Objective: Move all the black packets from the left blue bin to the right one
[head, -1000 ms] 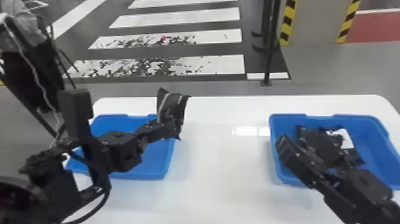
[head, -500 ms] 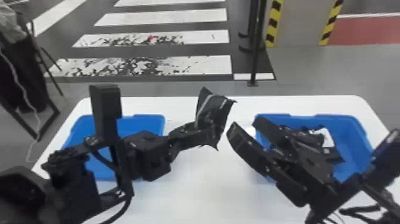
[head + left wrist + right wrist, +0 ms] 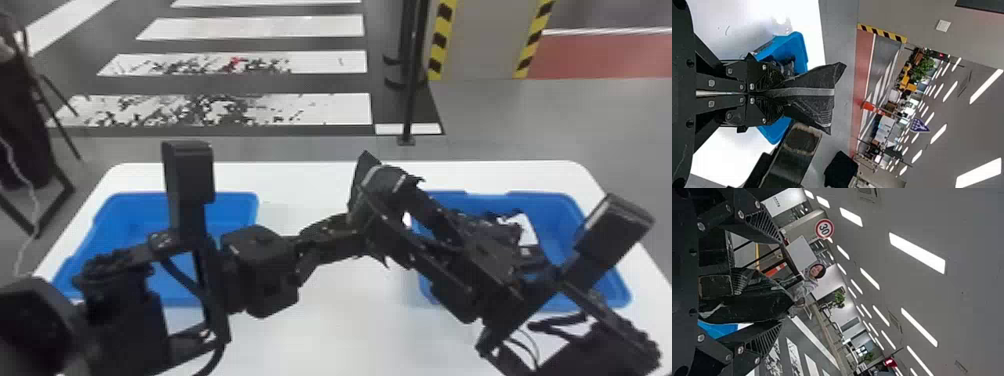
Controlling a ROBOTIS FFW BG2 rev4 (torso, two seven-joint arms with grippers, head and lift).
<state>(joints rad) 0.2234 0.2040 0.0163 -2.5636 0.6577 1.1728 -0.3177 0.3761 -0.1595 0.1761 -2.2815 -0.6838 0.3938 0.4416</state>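
Gripping, head view: left pincer [image 3: 356, 231] is holding a black packet [image 3: 376, 182] between its closed fingers, above the tabletop [image 3: 330, 330], out between the two bins.
Right pincer [image 3: 386, 192], head view: is reaching over from the right, its fingers standing apart, one on each side of the held packet; whether they are touching it, cannot tell.
Left blue bin [image 3: 230, 198]: is sitting on the tabletop, partly behind the left arm.
Right blue bin [image 3: 547, 198]: is sitting on the tabletop, partly behind the right arm, and is holding dark packets [image 3: 492, 231] beside a white patch [image 3: 526, 231]; count unclear.
Left wrist view, fingers: left pincer [image 3: 774, 93] is keeping its fingers pressed together on the packet, which is sticking out past the tips, a grey band running along it.
Left wrist view, beyond the packet: right blue bin is showing behind, dark packets lying inside; one finger of the right pincer is standing near the held packet.
Right wrist view, fingers: right pincer [image 3: 779, 282] is standing open, with the black packet lying between its ribbed fingers.
Right wrist view, crosswalk [image 3: 813, 338]: white stripes are showing past the fingers.
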